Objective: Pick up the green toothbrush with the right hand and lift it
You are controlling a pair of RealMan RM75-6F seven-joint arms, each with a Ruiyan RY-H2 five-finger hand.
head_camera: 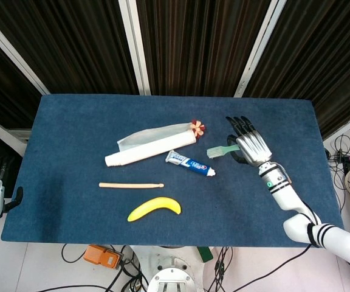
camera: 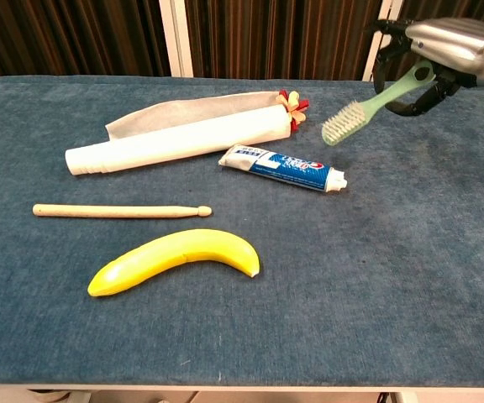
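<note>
— Over the right side of the blue felt-covered tabletop [camera: 410, 277], what has the right hand [head_camera: 252, 144] got?

— Its fingers are curled round the handle of the green plastic toothbrush [camera: 368, 102], which hangs clear of the cloth, bristle head tilted down and to the left.

— Where does that head sit against the other things?

— In the chest view it is above and just right of the white and blue toothpaste tube [camera: 283, 168], not touching it, and near the red and cream bow [camera: 292, 105] at the end of the rolled white paper [camera: 179, 134].

— And nearer the front?

— A thin wooden stick [camera: 121, 211] lies flat, with a yellow banana [camera: 176, 258] in front of it.

— The left hand?

— Only the head view shows it, open at the far left edge.
</note>
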